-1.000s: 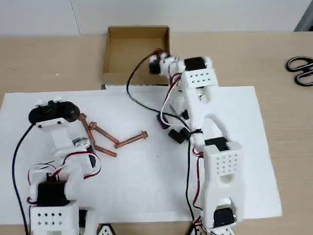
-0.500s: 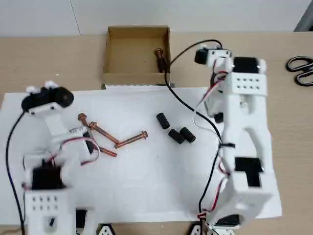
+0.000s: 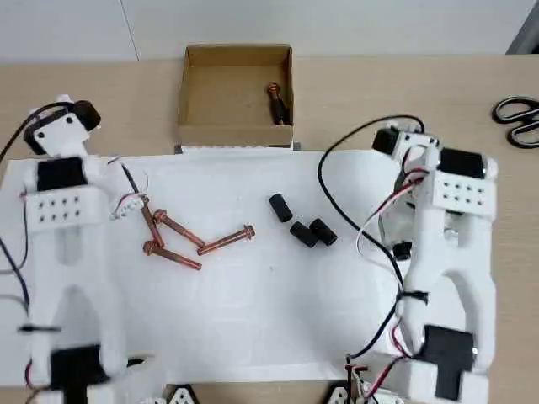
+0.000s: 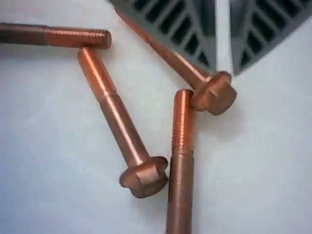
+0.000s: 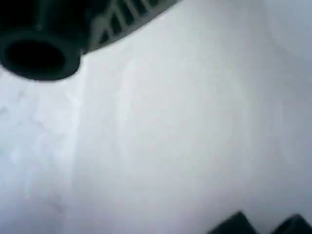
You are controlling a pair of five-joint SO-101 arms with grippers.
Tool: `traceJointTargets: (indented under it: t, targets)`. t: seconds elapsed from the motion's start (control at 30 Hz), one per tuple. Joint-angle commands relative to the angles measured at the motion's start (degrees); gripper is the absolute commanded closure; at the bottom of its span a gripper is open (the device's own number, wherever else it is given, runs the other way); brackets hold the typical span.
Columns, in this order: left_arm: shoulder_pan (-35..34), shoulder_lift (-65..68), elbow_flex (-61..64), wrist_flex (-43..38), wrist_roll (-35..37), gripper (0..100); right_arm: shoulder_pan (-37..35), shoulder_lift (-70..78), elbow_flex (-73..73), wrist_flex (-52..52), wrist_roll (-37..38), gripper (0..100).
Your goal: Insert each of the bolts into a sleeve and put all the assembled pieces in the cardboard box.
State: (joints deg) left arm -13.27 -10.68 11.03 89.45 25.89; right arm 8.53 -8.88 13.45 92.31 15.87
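1. Left gripper (image 4: 222, 29): ribbed grey jaws narrowly parted, gripping nothing, with a hex-flanged copper bolt (image 4: 212, 92) just beside them.
2. Right gripper (image 5: 122, 19): I cannot tell whether it is open or closed. A hollow black sleeve (image 5: 36, 53) is close by.
3. The high view adds four loose bolts (image 3: 226, 241) on white paper (image 3: 253, 320), three cylindrical sleeves (image 3: 303, 234), and a boxed bolt (image 3: 275, 97), seemingly sleeved, in the cardboard box (image 3: 195, 93).

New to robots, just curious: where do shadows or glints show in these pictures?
Left wrist view: the copper bolts carry bright streaks along their shanks and cast soft shadows on the white sheet. High view: even light, no glare on the black sleeves. Right wrist view: uneven shading across the sheet.
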Motion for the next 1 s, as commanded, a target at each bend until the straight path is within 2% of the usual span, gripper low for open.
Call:
traceJointTargets:
  t: [0.0,0.3,0.43,0.67,0.97]
  targets:
    - [0.0,4.7,-4.3,0.4,0.4,100,0.7,-6.5,4.7,-2.2,-0.5,99.4]
    - [1.5,16.4,-9.2,-2.3,0.6,100,0.7,-16.3,17.1,-6.2,-0.4,99.5]
    - [1.5,18.8,-12.6,-4.0,0.6,99,0.7,-17.8,17.6,-6.0,-0.4,99.5]
    - [1.5,21.1,-14.6,-4.5,0.7,88,0.7,-17.8,17.6,-6.3,-0.4,99.5]
    - [2.0,22.9,-14.5,-8.6,0.7,88,0.7,-17.7,17.8,-7.9,0.8,99.5]
